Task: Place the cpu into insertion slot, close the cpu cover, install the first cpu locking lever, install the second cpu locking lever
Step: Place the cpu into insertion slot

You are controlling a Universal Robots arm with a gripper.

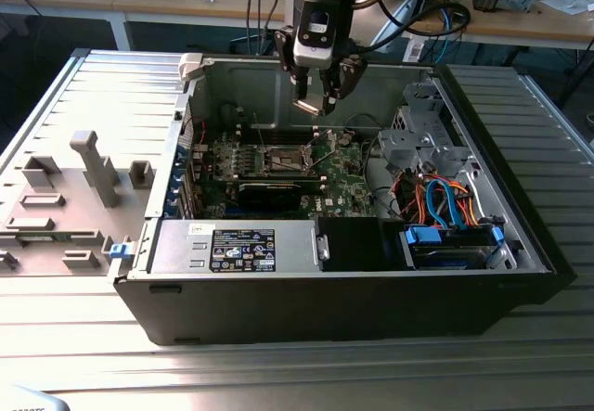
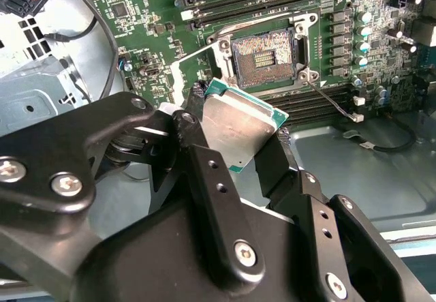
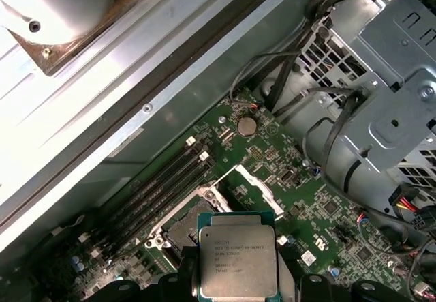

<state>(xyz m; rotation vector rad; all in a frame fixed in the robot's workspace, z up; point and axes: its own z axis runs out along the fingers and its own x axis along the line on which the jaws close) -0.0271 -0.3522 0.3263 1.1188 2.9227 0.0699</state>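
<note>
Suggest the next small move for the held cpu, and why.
Probably a small sideways shift to centre the cpu over the insertion slot. The hand is shut on it, raised above the board. In the second wrist view the slot lies open, contacts bare, offset from the cpu. The cpu cover stands flipped up.

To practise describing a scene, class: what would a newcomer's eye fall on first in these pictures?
The black hand, hanging above the open computer case, grips the cpu by its edges. Inside the case, on the green motherboard, the insertion slot lies open and empty.
</note>
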